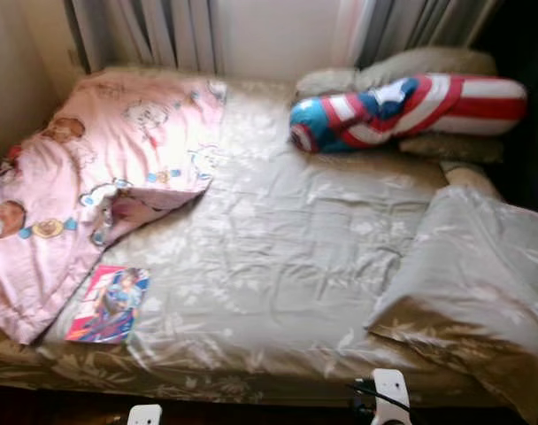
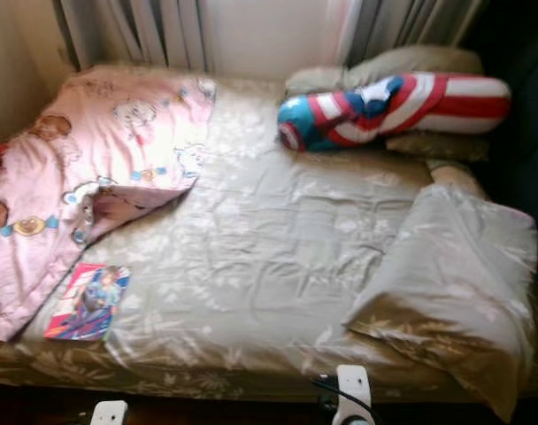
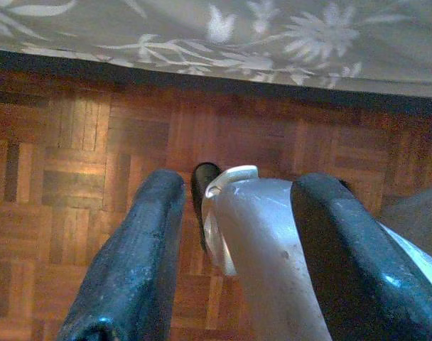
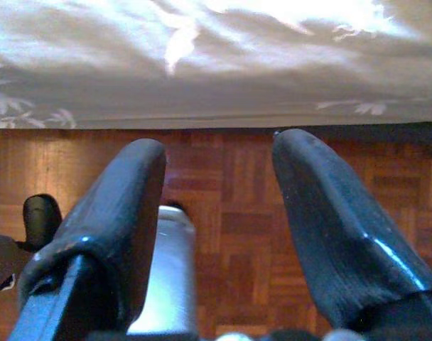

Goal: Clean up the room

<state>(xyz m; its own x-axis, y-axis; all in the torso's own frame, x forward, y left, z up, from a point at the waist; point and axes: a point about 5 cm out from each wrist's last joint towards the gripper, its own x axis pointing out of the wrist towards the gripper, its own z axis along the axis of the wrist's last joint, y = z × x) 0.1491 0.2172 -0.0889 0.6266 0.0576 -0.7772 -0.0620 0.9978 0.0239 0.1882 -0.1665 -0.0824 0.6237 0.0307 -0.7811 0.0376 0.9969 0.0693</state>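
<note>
Nearest, both arms hang over the brown parquet floor [image 3: 95,170] at the long side of the wide bed with a grey-beige floral cover [image 1: 278,257]. The left gripper [image 3: 234,256] and the right gripper [image 4: 219,227] each have their fingers spread apart, holding nothing. On the bed's near left corner lies a colourful thin magazine [image 1: 108,305]. Left of it spreads a pink cartoon-print blanket [image 1: 92,168]; at the bed's near right sits a folded grey quilt [image 1: 477,274]. Farthest, at the bed's head, rests a red, white and blue striped bolster cushion [image 1: 402,111].

We list: a bed [image 1: 278,266] in floral beige sheeting across the centre; grey curtains [image 1: 154,31] at top; parquet floor [image 3: 95,177] below; sunlight patches mid-frame.
</note>
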